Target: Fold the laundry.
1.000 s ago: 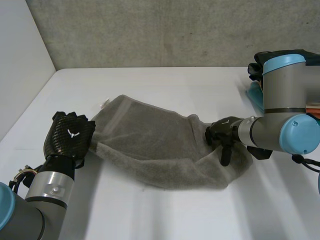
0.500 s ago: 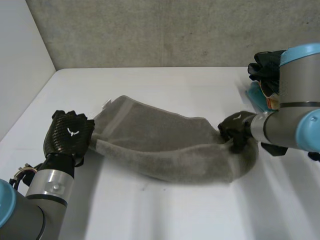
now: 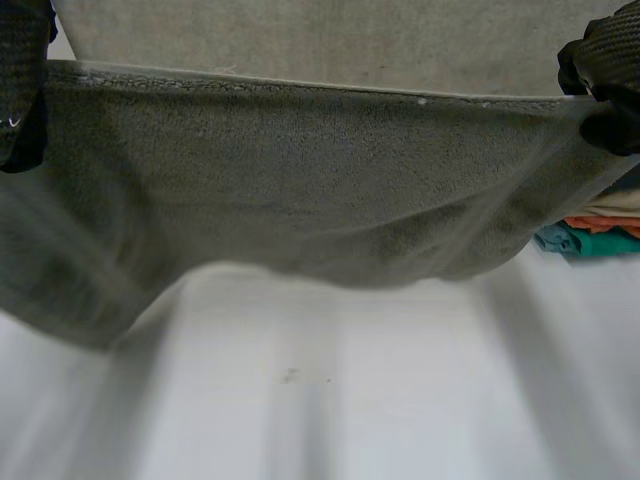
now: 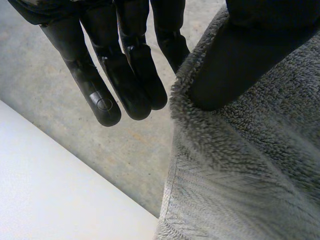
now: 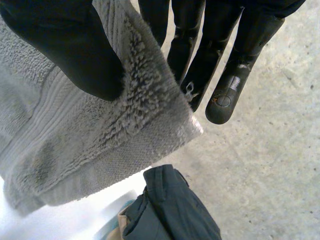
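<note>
The grey towel [image 3: 300, 190] is held up and stretched wide above the white table [image 3: 380, 400], close in front of the head camera. Its top edge runs nearly level from one robot hand to the other, and its lower edge sags in a curve. The towel hangs lowest on the left side, and it is not clear whether it touches the table there. The left robot hand [image 3: 18, 90] is clamped on the towel's upper left corner. In the left wrist view its thumb [image 4: 235, 65] presses into the pile at the edge, while its other fingers [image 4: 125, 80] hang straight just beside the cloth. The right robot hand [image 3: 605, 60] pinches the upper right corner, with its thumb [image 5: 65, 50] on the banded hem and its fingers [image 5: 225, 75] behind it. A stack of folded clothes [image 3: 595, 225] lies on the table at the right, below that robot hand, and a dark garment [image 5: 170, 210] lies on top of it. A concrete wall [image 3: 330, 40] stands behind.
</note>
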Motion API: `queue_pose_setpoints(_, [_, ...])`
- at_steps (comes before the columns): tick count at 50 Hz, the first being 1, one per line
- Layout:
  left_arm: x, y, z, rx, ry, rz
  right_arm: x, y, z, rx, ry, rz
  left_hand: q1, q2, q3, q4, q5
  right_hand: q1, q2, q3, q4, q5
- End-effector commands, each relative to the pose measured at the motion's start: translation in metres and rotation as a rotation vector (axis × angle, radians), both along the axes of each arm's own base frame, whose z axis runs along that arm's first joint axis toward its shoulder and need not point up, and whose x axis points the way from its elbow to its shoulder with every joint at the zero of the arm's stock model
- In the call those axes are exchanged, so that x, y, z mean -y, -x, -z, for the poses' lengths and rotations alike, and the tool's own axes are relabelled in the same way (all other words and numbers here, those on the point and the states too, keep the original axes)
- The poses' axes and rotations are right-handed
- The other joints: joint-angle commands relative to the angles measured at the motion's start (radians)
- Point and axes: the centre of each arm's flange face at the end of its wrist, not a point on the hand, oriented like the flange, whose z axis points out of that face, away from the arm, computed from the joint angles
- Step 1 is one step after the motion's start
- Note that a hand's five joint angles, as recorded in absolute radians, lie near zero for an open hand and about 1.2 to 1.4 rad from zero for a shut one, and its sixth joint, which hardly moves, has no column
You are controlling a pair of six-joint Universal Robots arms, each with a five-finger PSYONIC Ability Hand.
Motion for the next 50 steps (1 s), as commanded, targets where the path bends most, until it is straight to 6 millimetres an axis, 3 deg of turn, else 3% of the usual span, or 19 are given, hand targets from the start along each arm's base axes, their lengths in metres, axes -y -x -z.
queue_pose_setpoints(1, [0.014,0.008,0.024,0.060,-0.112,0.009,-0.011,-0.002,0.023,-0.084,-0.124,-0.033,0.266,0.198,0.202,0.193,0.235,0.408,0.226,0.219,0.205,0.235])
queue_pose_setpoints(6, [0.039,0.021,0.073,0.144,-0.284,0.028,0.007,-0.008,0.069,-0.173,-0.250,-0.060,0.266,0.198,0.202,0.193,0.235,0.408,0.226,0.219,0.205,0.235])
queue_pose_setpoints(11, [0.070,0.030,0.129,0.215,-0.453,0.018,0.026,-0.031,0.108,-0.214,-0.330,-0.093,0.266,0.198,0.202,0.193,0.235,0.408,0.226,0.219,0.205,0.235])
queue_pose_setpoints(17, [0.111,0.040,0.157,0.232,-0.502,-0.005,0.077,-0.051,0.129,-0.226,-0.218,0.019,0.266,0.198,0.202,0.193,0.235,0.408,0.226,0.219,0.205,0.235])
queue_pose_setpoints(20, [0.138,0.048,0.152,0.218,-0.456,-0.014,0.106,-0.059,0.129,-0.204,-0.126,0.069,0.266,0.198,0.202,0.193,0.235,0.408,0.226,0.219,0.205,0.235])
queue_pose_setpoints(22, [0.160,0.055,0.136,0.206,-0.374,-0.024,0.121,-0.064,0.122,-0.177,-0.060,0.083,0.266,0.198,0.202,0.193,0.235,0.408,0.226,0.219,0.205,0.235])
queue_pose_setpoints(25, [0.180,0.062,0.113,0.189,-0.260,-0.037,0.149,-0.076,0.094,-0.062,0.115,0.100,0.266,0.198,0.202,0.193,0.235,0.408,0.226,0.219,0.205,0.235])
queue_pose_setpoints(27, [0.197,0.069,0.079,0.151,-0.111,-0.059,0.158,-0.081,0.076,0.009,0.204,0.100,0.266,0.198,0.202,0.193,0.235,0.408,0.226,0.219,0.205,0.235])
queue_pose_setpoints(29, [0.206,0.072,0.041,0.108,0.043,-0.082,0.169,-0.084,0.042,0.125,0.360,0.104,0.266,0.198,0.202,0.193,0.235,0.408,0.226,0.219,0.205,0.235])
queue_pose_setpoints(32, [0.208,0.071,0.003,0.030,0.202,-0.115,0.173,-0.084,0.005,0.256,0.524,0.106,0.266,0.198,0.202,0.193,0.235,0.408,0.226,0.219,0.205,0.235])
queue_pose_setpoints(34, [0.206,0.070,-0.010,-0.008,0.260,-0.130,0.170,-0.082,-0.014,0.318,0.598,0.111,0.266,0.198,0.202,0.193,0.235,0.408,0.226,0.219,0.205,0.235])
queue_pose_setpoints(37, [0.186,0.065,-0.044,-0.078,0.365,-0.140,0.161,-0.077,-0.033,0.370,0.640,0.117,0.266,0.198,0.202,0.193,0.235,0.408,0.226,0.219,0.205,0.235])
queue_pose_setpoints(40, [0.175,0.060,-0.043,-0.074,0.346,-0.138,0.155,-0.076,-0.032,0.381,0.615,0.104,0.266,0.198,0.202,0.193,0.235,0.408,0.226,0.219,0.205,0.235])
queue_pose_setpoints(42, [0.169,0.058,-0.036,-0.062,0.323,-0.137,0.153,-0.073,-0.021,0.376,0.564,0.096,0.266,0.198,0.202,0.193,0.235,0.408,0.226,0.219,0.205,0.235])
queue_pose_setpoints(46, [0.158,0.054,-0.008,-0.021,0.232,-0.135,0.145,-0.071,0.002,0.349,0.470,0.066,0.266,0.198,0.202,0.193,0.235,0.408,0.226,0.219,0.205,0.235])
queue_pose_setpoints(48, [0.154,0.052,0.022,0.019,0.151,-0.130,0.140,-0.071,0.012,0.333,0.435,0.051,0.266,0.198,0.202,0.193,0.235,0.408,0.226,0.219,0.205,0.235])
queue_pose_setpoints(50, [0.151,0.051,0.041,0.042,0.098,-0.126,0.133,-0.072,0.034,0.299,0.362,0.024,0.266,0.198,0.202,0.193,0.235,0.408,0.226,0.219,0.205,0.235])
